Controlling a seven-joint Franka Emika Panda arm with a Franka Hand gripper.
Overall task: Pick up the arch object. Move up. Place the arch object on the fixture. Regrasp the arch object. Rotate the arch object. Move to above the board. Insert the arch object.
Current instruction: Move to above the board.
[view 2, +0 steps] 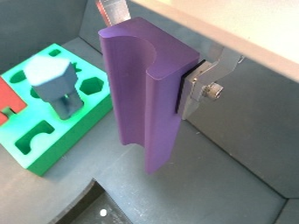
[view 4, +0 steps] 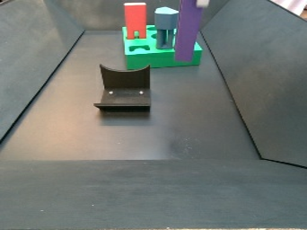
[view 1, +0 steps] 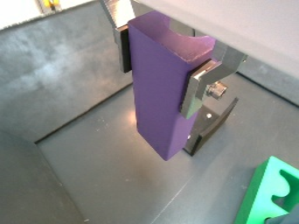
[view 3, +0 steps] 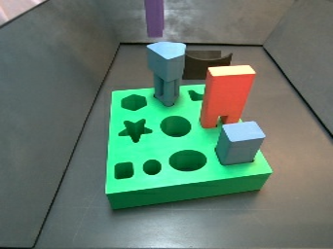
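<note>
The purple arch object (view 1: 162,87) hangs upright in the air, its curved cut-out running down the length of one side. My gripper (view 1: 162,68) is shut on it, a silver finger (view 1: 198,87) pressed against each side near the top. In a wrist view only one finger (view 2: 195,87) shows beside the arch object (view 2: 142,87). The black fixture (view 4: 124,90) stands on the floor, and part of the fixture (view 1: 214,129) shows just behind the arch's lower end. The green board (view 3: 182,156) lies beyond it. In both side views the arch object (view 3: 154,15) (view 4: 188,36) shows, with the gripper's fingers above the frame's edge.
On the board stand a red-orange block (view 3: 228,94), a grey-blue pentagon-topped post (view 3: 166,68) and a grey-blue cube (view 3: 240,142). Star, round and hexagon holes (view 3: 174,126) are open. Dark sloping walls (view 4: 48,63) close in the floor on both sides.
</note>
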